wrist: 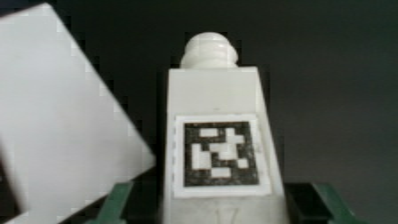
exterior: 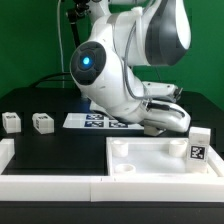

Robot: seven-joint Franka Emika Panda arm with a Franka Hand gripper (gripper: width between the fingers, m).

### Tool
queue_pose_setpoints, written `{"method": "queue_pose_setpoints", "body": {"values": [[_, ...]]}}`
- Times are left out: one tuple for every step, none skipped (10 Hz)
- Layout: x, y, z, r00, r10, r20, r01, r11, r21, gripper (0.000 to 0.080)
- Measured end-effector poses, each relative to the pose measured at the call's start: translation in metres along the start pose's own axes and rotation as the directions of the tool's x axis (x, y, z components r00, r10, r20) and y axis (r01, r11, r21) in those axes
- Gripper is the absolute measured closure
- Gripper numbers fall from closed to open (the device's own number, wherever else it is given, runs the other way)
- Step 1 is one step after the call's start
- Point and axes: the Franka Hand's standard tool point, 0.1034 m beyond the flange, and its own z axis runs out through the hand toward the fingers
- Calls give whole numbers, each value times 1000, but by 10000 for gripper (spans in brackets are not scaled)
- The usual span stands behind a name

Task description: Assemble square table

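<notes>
table leg, tagged, frame centre, clamped in my gripper | marker board beside it | black worktop beneath

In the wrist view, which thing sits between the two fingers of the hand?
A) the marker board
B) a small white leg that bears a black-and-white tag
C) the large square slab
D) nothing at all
B: the white leg, its square tag facing the camera, fills the gap between the fingers of the hand, while the marker board lies apart beside it.
</notes>
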Motion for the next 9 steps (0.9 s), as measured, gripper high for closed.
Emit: {"method": "queue_pose_setpoints", "body": {"values": [[-3,-1,-31,999,-12,-37,13,999,32,511],[-10,-3,-51,998,-21,-64,24,998,51,511],[-18,-6,-64,998,-32,-61,35,998,61,510],[-18,-7,-74,992,-60,-110,62,998,22,510],[-16,-11,-74,978,-80,-192,78,997,-14,510],[-15,-13,-74,957,-89,-275,89,996,-14,510],[-12,-13,-75,934,-93,-346,94,995,-14,509],[0,-9,-77,905,-111,-411,101,994,-45,509],[4,-16,-99,866,-144,-479,125,990,-70,509]]}}
